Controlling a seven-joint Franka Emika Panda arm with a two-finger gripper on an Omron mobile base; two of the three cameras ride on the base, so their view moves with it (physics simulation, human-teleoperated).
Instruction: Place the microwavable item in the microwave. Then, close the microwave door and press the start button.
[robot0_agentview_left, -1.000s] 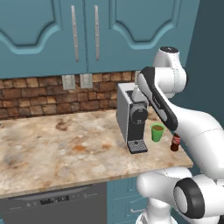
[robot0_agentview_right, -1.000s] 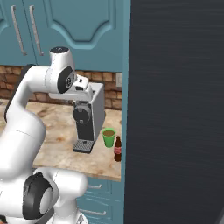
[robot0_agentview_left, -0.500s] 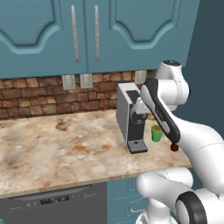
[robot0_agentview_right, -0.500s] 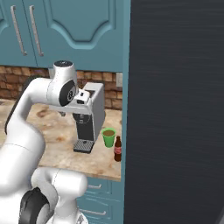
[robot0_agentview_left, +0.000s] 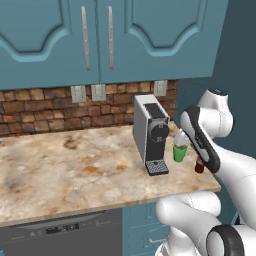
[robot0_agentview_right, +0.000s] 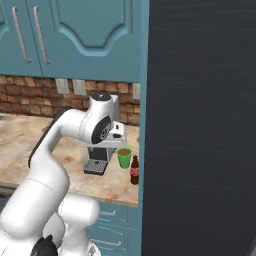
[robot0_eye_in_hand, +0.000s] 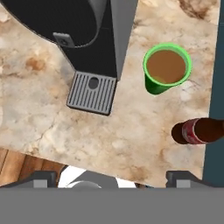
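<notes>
green cup (robot0_agentview_left: 179, 152): in the left base view you're only getting part of it, the arm's hand is covering part of its top rim.
bottle (robot0_agentview_left: 199, 166): the arm is hiding most of it there too.
coffee machine (robot0_eye_in_hand: 94, 39): the hand view's top edge is cutting it off.
gripper (robot0_eye_in_hand: 112, 177): you're seeing both fingertips near the bottom edge, wide apart, so the jaw reads as open.

green cup (robot0_eye_in_hand: 167, 68) hemmed by coffee machine (robot0_eye_in_hand: 94, 39) and bottle (robot0_eye_in_hand: 199, 131), open above

Green cup (robot0_agentview_right: 124, 157) beside dark bottle (robot0_agentview_right: 134, 170)
</notes>
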